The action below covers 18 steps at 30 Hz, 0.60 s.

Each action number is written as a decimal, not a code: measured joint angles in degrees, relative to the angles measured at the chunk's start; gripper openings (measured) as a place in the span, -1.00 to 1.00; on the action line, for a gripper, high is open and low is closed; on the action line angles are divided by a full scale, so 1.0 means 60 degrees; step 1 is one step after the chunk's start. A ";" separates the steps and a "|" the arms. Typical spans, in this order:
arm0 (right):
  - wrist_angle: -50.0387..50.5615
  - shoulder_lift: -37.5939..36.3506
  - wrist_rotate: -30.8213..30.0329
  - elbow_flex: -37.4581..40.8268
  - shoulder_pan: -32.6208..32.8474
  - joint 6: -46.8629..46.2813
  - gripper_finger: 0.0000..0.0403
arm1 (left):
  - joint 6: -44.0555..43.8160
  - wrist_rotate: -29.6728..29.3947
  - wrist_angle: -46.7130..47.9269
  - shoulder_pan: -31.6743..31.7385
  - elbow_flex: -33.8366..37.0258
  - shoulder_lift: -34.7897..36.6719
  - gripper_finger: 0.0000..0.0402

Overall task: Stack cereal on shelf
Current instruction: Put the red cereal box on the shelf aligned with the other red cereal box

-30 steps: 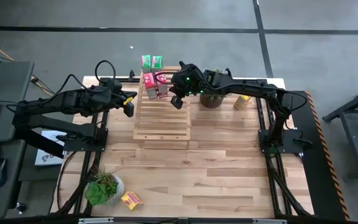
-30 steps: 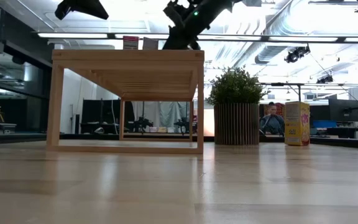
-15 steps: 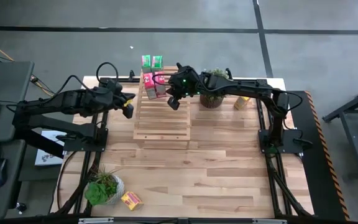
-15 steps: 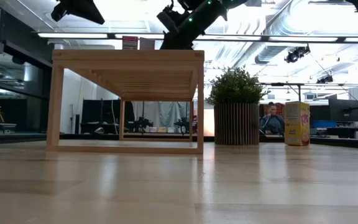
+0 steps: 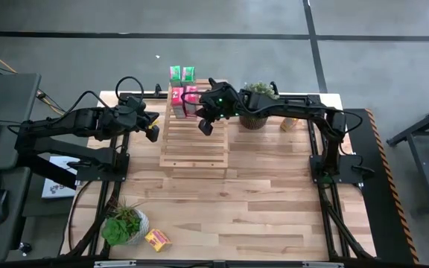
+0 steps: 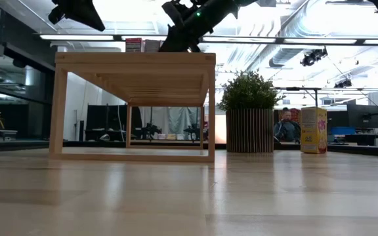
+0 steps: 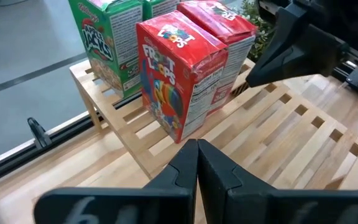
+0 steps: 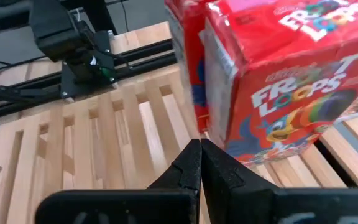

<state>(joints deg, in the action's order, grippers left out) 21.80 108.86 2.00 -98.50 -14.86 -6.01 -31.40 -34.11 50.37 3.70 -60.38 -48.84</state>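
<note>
Standing glossy red cardboard boxes (image 7: 188, 74) | slatted pale-wood shelf (image 5: 194, 141) | both hands closed: left (image 7: 197, 148), right (image 8: 200, 147)

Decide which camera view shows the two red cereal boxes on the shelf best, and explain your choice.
The left wrist view: both red cereal boxes stand whole on the shelf, printing readable. The right wrist view crops them. The high view shows small tops; the low view only slivers above the rack.

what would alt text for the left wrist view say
Two red cereal boxes stand side by side on a pale slatted shelf, with green boxes behind them. The left gripper is shut in the foreground, and the right gripper is beside the red boxes.
</note>
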 joint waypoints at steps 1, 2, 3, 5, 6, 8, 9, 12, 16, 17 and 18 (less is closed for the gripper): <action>0.0004 0.0000 0.0000 0.0000 0.0005 0.0036 -1.00 | -0.0003 -0.0003 0.0000 0.0000 0.0000 0.0000 -1.00; 0.0027 0.0000 0.0000 0.0000 0.0009 0.0084 -1.00 | -0.0003 -0.0001 0.0000 0.0000 0.0000 0.0000 -1.00; 0.0079 0.0000 0.0000 0.0000 0.0012 0.0122 -1.00 | -0.0003 0.0000 0.0000 0.0001 0.0000 0.0000 -1.00; 0.0343 0.0000 -0.0004 0.0000 -0.0015 0.0192 -1.00 | -0.0007 0.0021 -0.0001 0.0000 0.0000 0.0000 -1.00; 0.0527 -0.0002 -0.0004 0.0000 -0.0047 0.0278 -1.00 | -0.0005 0.0065 -0.0001 0.0000 0.0000 0.0000 -1.00; 0.0971 -0.0029 -0.0063 0.0000 -0.0140 0.0483 -1.00 | -0.0011 0.0127 -0.0001 0.0000 0.0000 0.0000 -1.00; 0.1089 -0.0038 -0.0163 0.0000 -0.0193 0.0560 -1.00 | -0.0012 0.0135 -0.0004 0.0001 0.0000 0.0000 -1.00; 0.1145 -0.0040 -0.0490 0.0000 -0.0381 0.0584 -1.00 | -0.0138 0.0138 -0.0004 0.0000 0.0000 0.0000 -1.00; 0.0402 -0.0047 -0.0540 0.0000 -0.0704 0.0582 -1.00 | -0.0160 0.0142 -0.0004 0.0000 0.0000 0.0000 -1.00; 0.0200 -0.0047 -0.0587 0.0000 -0.0778 0.0582 -1.00 | -0.0160 0.0142 -0.0004 0.0000 0.0000 0.0000 -1.00; 0.0010 -0.0047 -0.0648 0.0000 -0.0841 0.0578 -1.00 | -0.0160 0.0142 -0.0004 0.0000 0.0000 0.0000 -1.00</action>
<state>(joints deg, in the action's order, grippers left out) 21.86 108.57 -1.89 -98.50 -19.90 -2.55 -32.36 -33.26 50.35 3.70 -60.38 -48.84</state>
